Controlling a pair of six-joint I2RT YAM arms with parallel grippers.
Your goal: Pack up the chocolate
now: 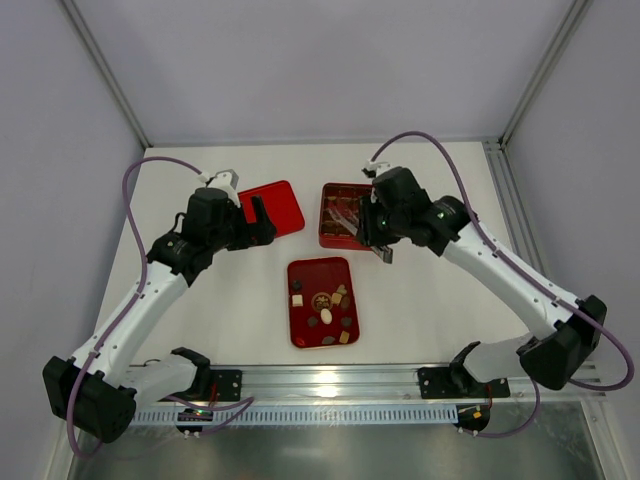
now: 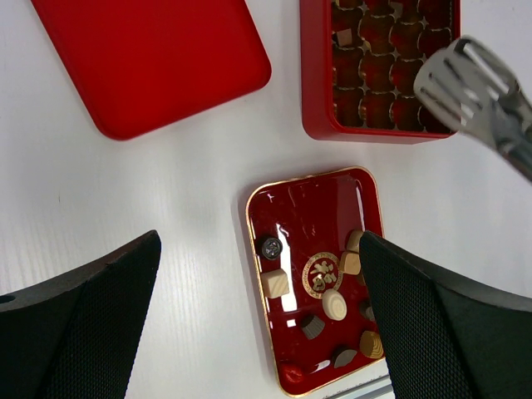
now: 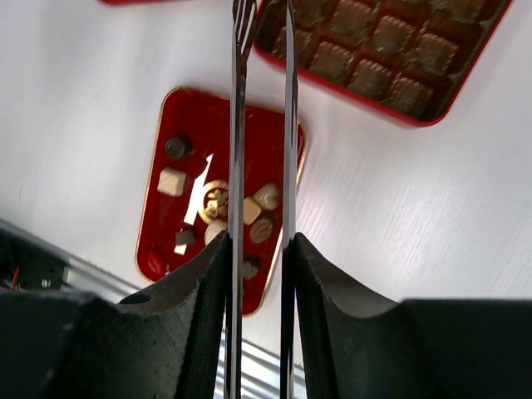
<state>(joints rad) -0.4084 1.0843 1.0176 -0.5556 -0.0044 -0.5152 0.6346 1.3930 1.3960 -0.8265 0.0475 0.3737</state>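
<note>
Looking down from the top camera, the chocolate sits almost wholly on the small red tray at mid-bench, roughly ten loose pieces. The grid box lies just beyond the tray, with the red lid off to its left. The left pincer hangs by the lid's edge, and the right pincer hovers at the box's near corner.

Over to the left wrist: its jaws stand wide apart with nothing between them. Nearly every cell of the box looks bare, with one tan piece in a cell by the left wall. Metal tongs reach in over the box.

On the right wrist, the pincer is clamped on those tongs. Whether the tips carry a piece, I cannot tell. By my reading, packing has barely begun and nearly all the pieces are left to move.
</note>
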